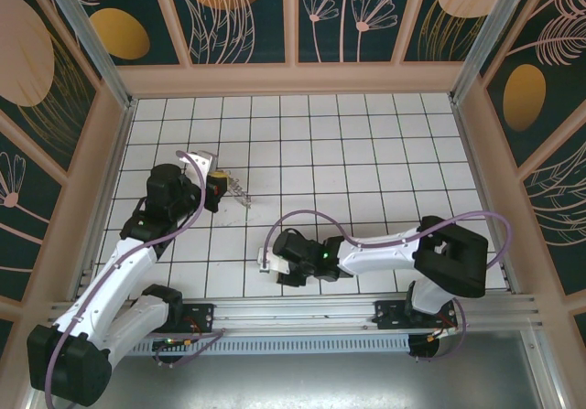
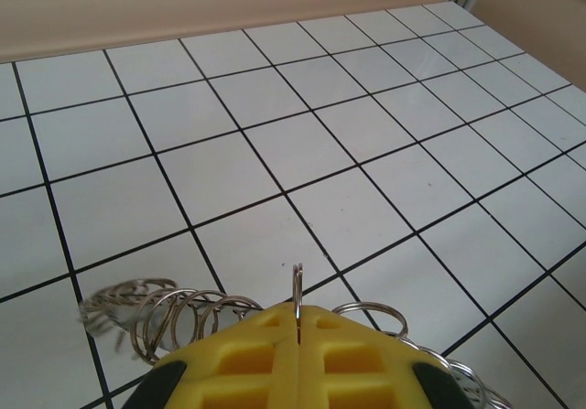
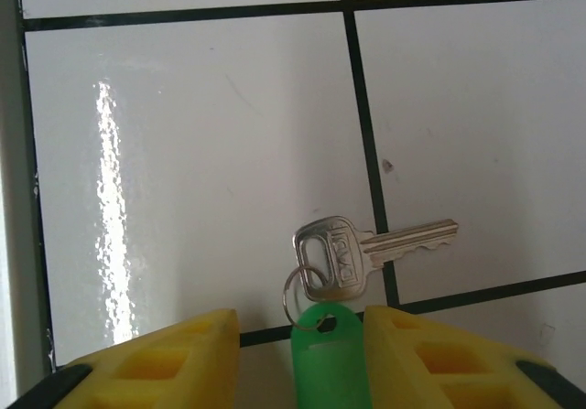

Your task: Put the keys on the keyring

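Seen from above, two white arms reach over a white tiled table (image 1: 366, 153). The left gripper (image 1: 218, 190) sits left of centre in that frame. The right gripper (image 1: 271, 265) sits low and just left of the middle, near the table's bottom edge.

In the left wrist view, the left gripper (image 2: 298, 322) has its yellow pads pressed together on one upright loop of the keyring (image 2: 174, 313). The keyring reads here as a chain of linked silvery wire rings. It trails along the bottom of the frame to either side of the pads, its left end slightly blurred. From above, the keyring (image 1: 240, 190) shows as a thin strand sticking out to the right of the pads.

In the right wrist view, the right gripper (image 3: 298, 327) stands with its yellow fingers (image 3: 156, 368) apart. The green tag (image 3: 330, 359) lies between them at the bottom centre, close against the right-hand finger. A small ring (image 3: 295, 297) links the tag to a silver key (image 3: 366, 253). The key lies flat on the tile just above the tag, its blade pointing right across a black grout line.
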Robot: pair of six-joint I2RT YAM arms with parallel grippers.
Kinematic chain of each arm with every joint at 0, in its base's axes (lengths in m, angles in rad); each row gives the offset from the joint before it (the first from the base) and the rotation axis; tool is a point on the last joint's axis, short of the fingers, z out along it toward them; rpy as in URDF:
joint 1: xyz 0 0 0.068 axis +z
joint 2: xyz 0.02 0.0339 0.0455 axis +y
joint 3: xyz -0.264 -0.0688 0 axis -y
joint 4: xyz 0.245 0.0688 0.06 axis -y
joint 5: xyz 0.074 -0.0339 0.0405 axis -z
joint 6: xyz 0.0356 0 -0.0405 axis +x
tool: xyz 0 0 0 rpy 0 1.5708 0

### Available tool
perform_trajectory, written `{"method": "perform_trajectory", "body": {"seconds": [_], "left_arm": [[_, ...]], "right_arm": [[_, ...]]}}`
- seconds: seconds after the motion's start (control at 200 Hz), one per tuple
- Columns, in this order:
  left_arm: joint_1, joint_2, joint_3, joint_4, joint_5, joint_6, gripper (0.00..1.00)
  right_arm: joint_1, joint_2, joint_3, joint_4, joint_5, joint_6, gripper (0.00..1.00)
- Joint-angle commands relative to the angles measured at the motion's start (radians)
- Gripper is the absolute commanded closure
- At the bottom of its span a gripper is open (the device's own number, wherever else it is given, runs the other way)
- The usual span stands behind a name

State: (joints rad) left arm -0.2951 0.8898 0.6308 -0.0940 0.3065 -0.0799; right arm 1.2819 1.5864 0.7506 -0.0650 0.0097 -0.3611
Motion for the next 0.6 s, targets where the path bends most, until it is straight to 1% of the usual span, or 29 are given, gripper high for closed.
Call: {"method": "perform_trajectory", "body": {"seconds": [0.0, 0.2, 0.596], "left_arm": [[0.007, -0.024, 0.02, 0.01, 0.016, 0.015, 1.0], [0.005, -0.028, 0.02, 0.004, 0.015, 0.019, 1.0], [0.005, -0.028, 0.019, 0.004, 0.016, 0.019, 1.0]], "right_arm": [[0.01, 0.026, 0.039, -0.027, 0.033, 0.003, 0.61], [0.011, 0.053, 0.042, -0.022, 0.046, 0.006, 0.67], [0.011, 0.073, 0.044, -0.014, 0.056, -0.001, 0.83]]}}
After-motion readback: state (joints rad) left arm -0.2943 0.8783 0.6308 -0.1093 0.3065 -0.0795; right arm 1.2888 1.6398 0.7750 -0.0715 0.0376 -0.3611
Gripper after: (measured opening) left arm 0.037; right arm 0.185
